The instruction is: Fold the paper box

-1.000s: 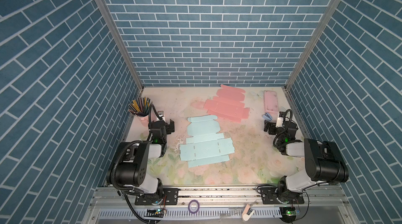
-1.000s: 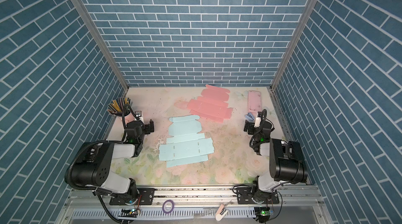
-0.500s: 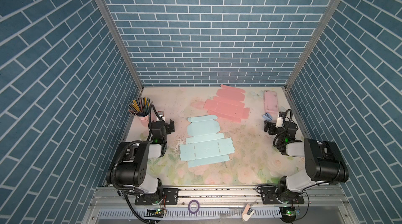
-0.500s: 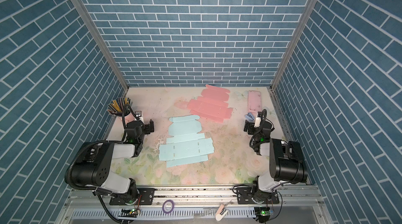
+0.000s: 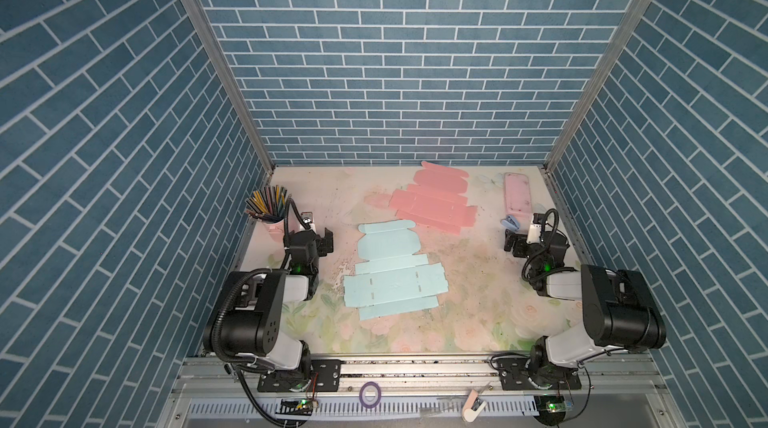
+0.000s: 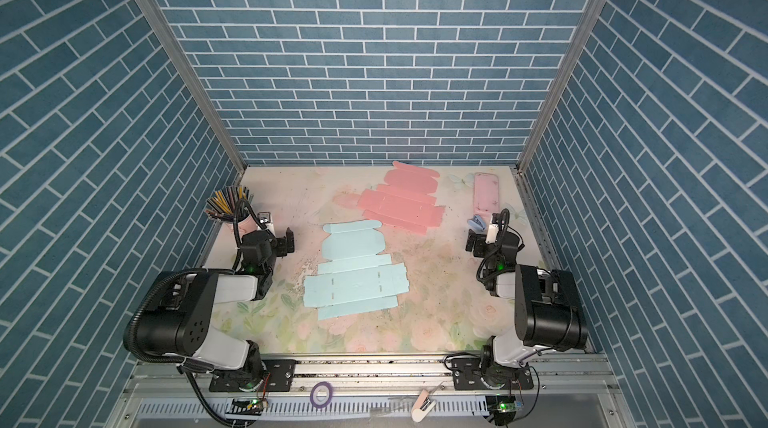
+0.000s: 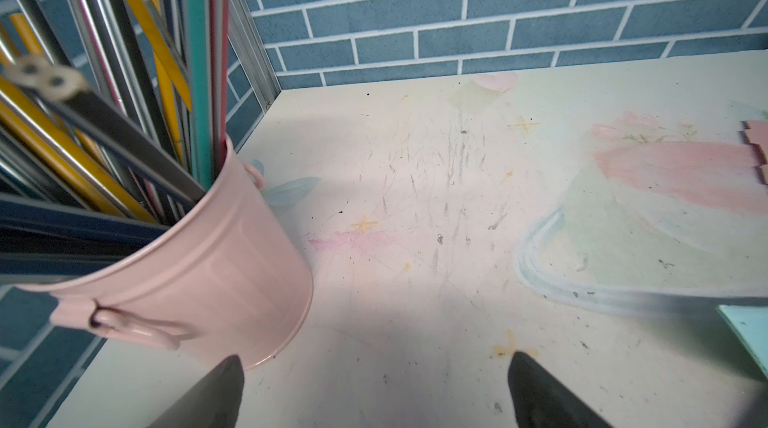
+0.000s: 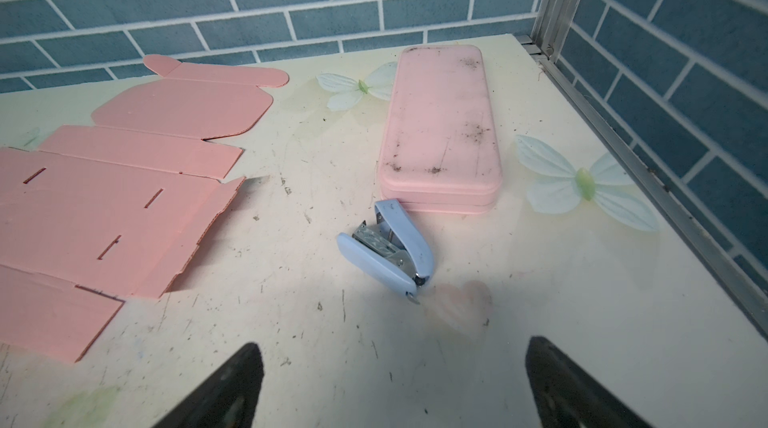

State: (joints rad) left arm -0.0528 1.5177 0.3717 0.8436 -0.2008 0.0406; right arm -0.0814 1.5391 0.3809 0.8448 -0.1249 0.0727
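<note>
Both top views — blue paper box [image 5: 392, 276] flat, near left gripper [image 5: 318, 230].

I count two flat paper boxes: one blue paper box [image 5: 392, 280] and one pink paper box [image 5: 434, 205]. There is one pink bucket [image 7: 199, 263], and it holds more pencils [image 7: 201, 72] than I can count. I see one pink case [image 8: 440, 126], one blue stapler [image 8: 409, 234] and one purple tape roll [image 5: 361, 392]. My claws number two: left claw [image 7: 374, 361] and right claw [image 8: 394, 346].

paper box [image 5: 392, 280] centre, stapler [image 8: 409, 238] beside case [image 8: 440, 122]
</note>
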